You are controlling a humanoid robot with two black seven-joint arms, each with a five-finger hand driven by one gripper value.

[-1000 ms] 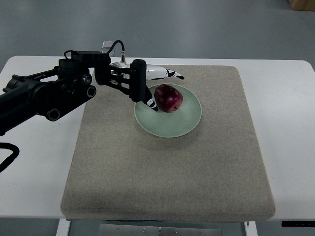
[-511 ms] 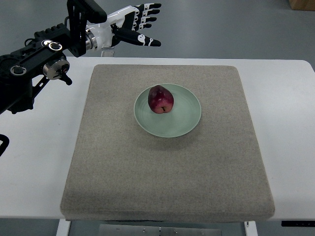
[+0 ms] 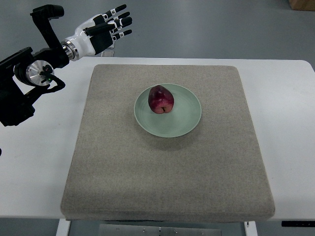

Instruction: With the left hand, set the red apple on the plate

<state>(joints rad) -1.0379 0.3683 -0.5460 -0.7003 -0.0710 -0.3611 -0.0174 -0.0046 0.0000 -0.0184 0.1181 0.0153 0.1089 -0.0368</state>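
At the far left the black left arm [image 3: 29,78] enters from the picture's edge and rises toward the upper left corner, over the edge of the white table [image 3: 34,172]. It ends in the left hand [image 3: 101,32], white with black joints, held up beyond the table's far edge. Its fingers [image 3: 118,22] are spread apart, pointing toward the right, and hold nothing.

Further right, a square beige mat [image 3: 167,177] covers most of the table. A pale green plate [image 3: 189,123] lies on the mat, a little toward its far side. The red apple [image 3: 161,99] sits on the plate, left of the plate's middle and toward its far rim. It lies well apart from the fingers, down and to the right of them, with bare mat between.

The apple is dark red with a lighter pinkish patch on its side and a small dark dimple facing the camera near its lower edge. It looks whole and glossy.

The right arm does not show.
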